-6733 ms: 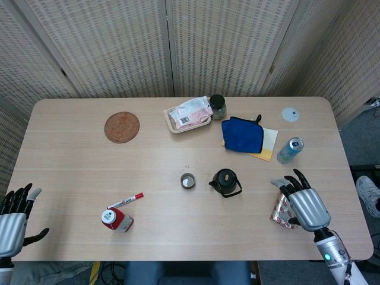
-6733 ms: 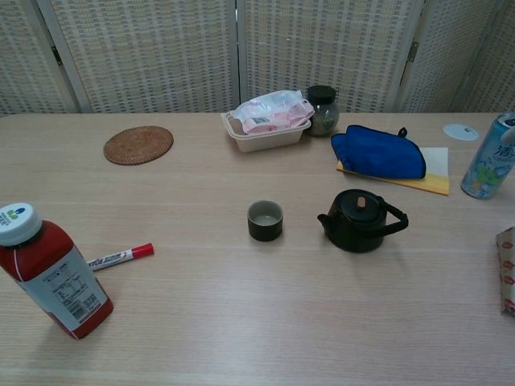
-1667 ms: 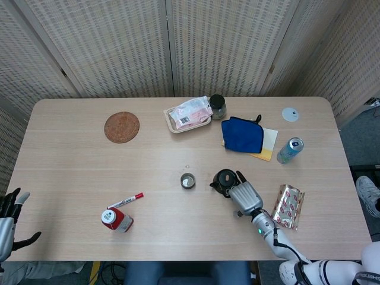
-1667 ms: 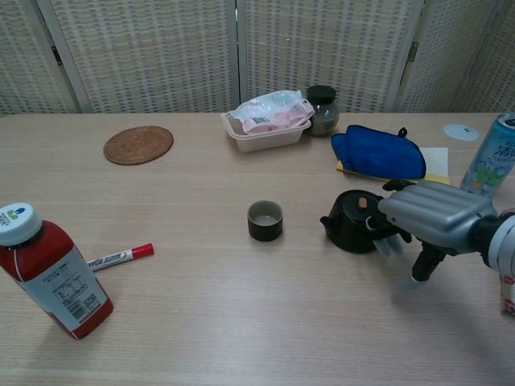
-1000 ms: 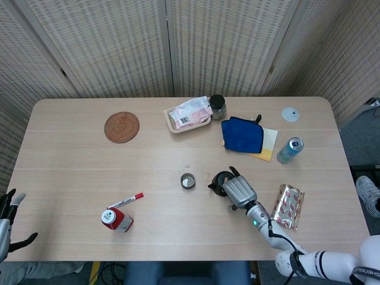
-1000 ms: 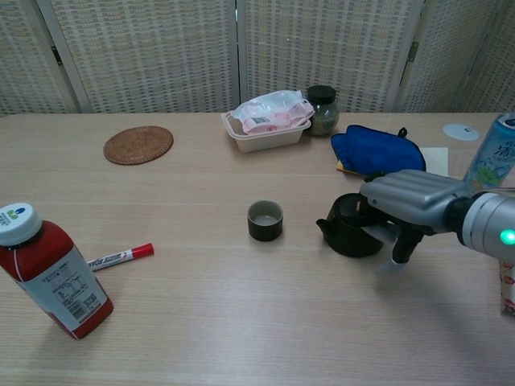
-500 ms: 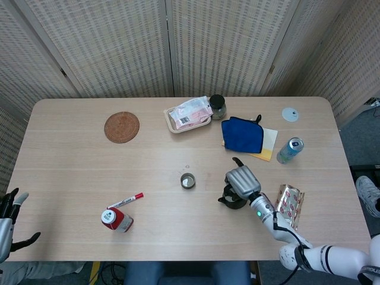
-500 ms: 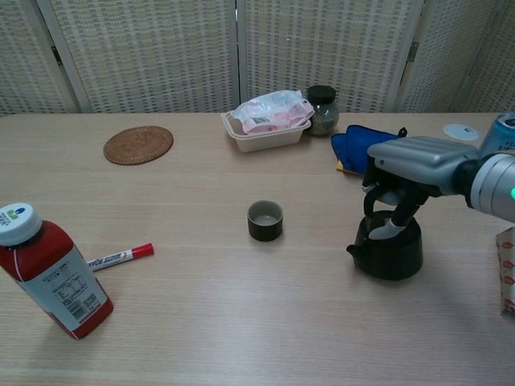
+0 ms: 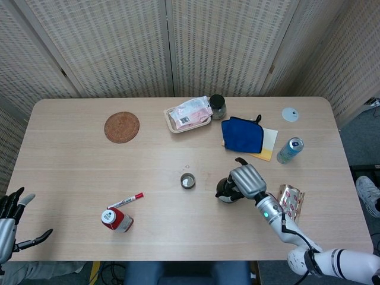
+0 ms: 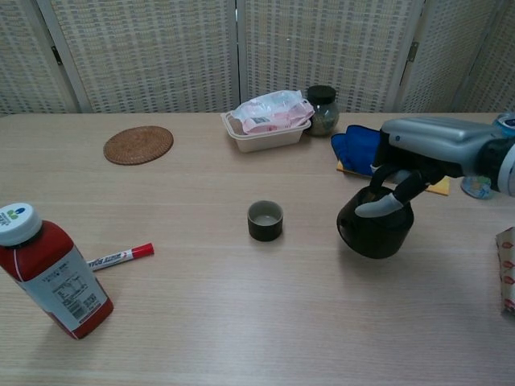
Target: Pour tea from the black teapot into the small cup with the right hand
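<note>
My right hand (image 9: 247, 180) (image 10: 426, 149) grips the handle of the black teapot (image 10: 373, 227) (image 9: 225, 190) and holds it lifted above the table, to the right of the small dark cup (image 10: 265, 220) (image 9: 187, 181). The cup stands upright mid-table, a short gap from the pot. The pot's spout faces left toward the cup in the head view; the chest view hides it. My left hand (image 9: 8, 221) hovers at the table's near left corner, fingers spread and holding nothing.
A red bottle (image 10: 53, 270) and a red marker (image 10: 121, 256) lie near left. At the back are a woven coaster (image 10: 138, 144), a food tray (image 10: 265, 133), a jar (image 10: 322, 109), a blue pouch (image 10: 357, 149). A can (image 9: 290, 149) and foil packet (image 9: 291, 202) sit right.
My right hand has raised the teapot off the table. The left hand has shifted slightly.
</note>
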`<state>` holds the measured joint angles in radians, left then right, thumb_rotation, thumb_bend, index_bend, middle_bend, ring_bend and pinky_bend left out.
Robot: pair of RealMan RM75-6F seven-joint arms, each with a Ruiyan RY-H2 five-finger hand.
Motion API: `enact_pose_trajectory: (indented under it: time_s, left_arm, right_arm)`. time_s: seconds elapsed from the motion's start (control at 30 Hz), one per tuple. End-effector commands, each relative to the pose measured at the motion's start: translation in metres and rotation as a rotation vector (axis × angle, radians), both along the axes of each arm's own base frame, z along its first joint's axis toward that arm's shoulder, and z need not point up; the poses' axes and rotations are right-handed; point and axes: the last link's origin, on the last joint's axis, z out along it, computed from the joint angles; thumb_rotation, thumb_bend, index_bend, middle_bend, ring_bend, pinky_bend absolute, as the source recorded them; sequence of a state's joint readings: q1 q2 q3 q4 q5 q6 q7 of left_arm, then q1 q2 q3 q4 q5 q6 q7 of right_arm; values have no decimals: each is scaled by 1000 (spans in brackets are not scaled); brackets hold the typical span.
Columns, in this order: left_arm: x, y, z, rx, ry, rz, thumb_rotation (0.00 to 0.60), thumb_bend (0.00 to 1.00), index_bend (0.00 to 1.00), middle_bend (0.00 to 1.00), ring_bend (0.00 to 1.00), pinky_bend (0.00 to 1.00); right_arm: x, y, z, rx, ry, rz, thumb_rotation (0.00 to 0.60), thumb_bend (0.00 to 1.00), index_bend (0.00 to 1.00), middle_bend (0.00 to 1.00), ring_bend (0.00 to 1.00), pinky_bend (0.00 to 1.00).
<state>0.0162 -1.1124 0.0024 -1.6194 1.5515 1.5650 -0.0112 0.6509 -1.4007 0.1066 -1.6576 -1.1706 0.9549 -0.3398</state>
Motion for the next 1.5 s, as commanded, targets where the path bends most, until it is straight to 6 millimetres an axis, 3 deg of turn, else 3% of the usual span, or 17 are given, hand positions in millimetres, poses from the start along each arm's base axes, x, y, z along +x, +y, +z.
enact_pose_trajectory:
  time_s: [0.03,0.53,0.8,1.5]
  left_arm:
    - [1,0,0,2,6,-1,208,0,147,0,0,0]
    - [1,-2,1,12,3,-3,225,0,148,0,0,0]
    - [0,-3,2,17,5,-2,225,0,148,0,0,0]
    - [-3,-10,6,32,9,8,227,0,148,0,0,0]
  right_arm:
    - [-1,2,3,-4,3,7,350,3,979,1000,954,200]
    - [1,7,12,-50,6,53,349,394,979,1000,958,306]
    - [9,0,13,-70,18,65,362,409,979,1000,957,468]
    - [79,-39,-14,-51,94,168,414,426,979,1000,954,493]
